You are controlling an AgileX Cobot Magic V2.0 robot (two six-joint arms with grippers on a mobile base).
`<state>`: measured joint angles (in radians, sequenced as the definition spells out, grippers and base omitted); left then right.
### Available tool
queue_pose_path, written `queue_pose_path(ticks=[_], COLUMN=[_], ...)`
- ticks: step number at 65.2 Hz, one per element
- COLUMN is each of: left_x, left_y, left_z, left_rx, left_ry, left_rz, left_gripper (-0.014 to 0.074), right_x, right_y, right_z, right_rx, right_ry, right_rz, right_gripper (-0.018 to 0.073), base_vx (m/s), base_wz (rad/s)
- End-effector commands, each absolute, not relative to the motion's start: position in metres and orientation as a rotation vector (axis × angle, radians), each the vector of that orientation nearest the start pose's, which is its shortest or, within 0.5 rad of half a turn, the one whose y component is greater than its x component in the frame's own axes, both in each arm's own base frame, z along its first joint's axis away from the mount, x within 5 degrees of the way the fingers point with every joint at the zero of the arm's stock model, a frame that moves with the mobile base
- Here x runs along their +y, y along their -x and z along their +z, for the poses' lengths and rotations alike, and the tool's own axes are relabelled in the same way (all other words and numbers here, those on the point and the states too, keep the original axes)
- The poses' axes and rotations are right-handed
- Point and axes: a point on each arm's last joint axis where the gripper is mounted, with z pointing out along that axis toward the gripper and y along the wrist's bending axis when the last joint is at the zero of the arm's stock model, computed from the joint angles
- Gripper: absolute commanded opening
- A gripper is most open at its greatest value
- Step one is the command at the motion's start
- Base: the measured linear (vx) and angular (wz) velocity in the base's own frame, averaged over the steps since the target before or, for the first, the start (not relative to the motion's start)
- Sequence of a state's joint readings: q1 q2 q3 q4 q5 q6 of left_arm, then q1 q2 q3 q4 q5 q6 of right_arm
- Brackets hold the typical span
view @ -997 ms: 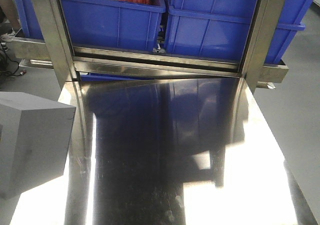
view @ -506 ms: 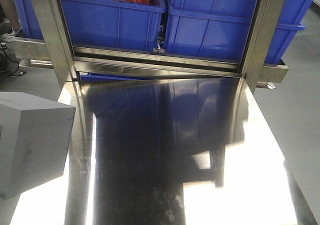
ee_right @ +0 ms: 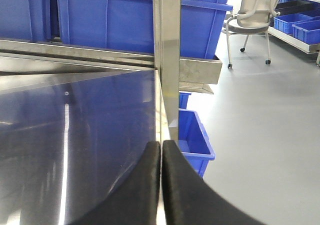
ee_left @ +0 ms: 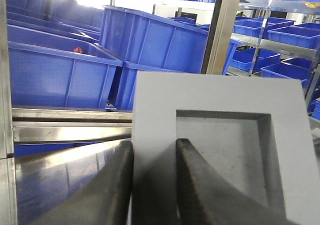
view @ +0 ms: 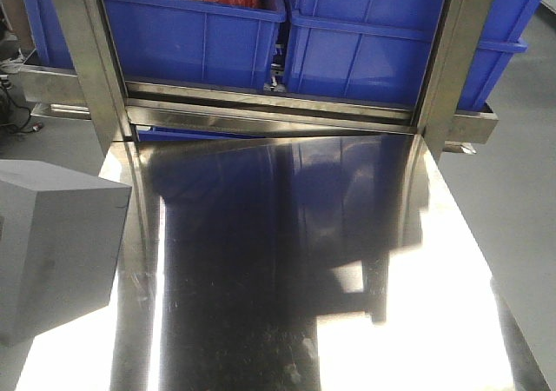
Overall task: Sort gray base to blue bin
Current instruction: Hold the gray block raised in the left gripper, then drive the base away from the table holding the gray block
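Left fingers [ee_left: 107, 195] clamp gray base [ee_left: 155, 105], steel upright [ee_left: 222, 30] beside blue bin [ee_left: 150, 40].

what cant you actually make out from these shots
- Front view: gray base is cut off by the left edge, and no end effector shows.
- Left wrist view: left end effector covers the base's lower part.
- Front view: blue bin inside is cut off by the top edge.

Left end effector [ee_left: 154, 150] clamped, right [ee_right: 161, 145] closed
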<state>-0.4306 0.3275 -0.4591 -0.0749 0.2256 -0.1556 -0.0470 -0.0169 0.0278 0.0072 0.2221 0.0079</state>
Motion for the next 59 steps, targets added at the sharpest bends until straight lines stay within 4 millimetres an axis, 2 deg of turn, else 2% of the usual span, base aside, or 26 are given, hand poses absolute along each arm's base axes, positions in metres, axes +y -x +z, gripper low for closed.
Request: queue_pose_path(ticks=[1, 20, 59], left_x=[-0.0321, -0.0321, -0.0321], left_y=[-0.067, -0.067, -0.067], left_z=[0.3446, 0.3446, 0.3446], left_rx=[1.464, 1.464, 1.464], left_ry=[-0.149, -0.149, -0.149], left_rz=[-0.561, -0.561, -0.561], left_gripper=[0.0038, 0.0038, 0.0038], right_x=[-0.0026, -0.0026, -0.0026], right_y=[-0.0561, -0.0561, -0.0561], right_z=[0.1909, 0.1909, 0.1909], right_rx=[1.643, 1.643, 1.643], right_ry=[-0.039, -0.039, -0.039], right_rz=[-0.036, -0.036, -0.036], right_gripper=[-0.0005, -0.0005, -0.0005], base_vx=[-0.01, -0.06, -0.11], base_wz=[-0.05, -0.24, -0.52])
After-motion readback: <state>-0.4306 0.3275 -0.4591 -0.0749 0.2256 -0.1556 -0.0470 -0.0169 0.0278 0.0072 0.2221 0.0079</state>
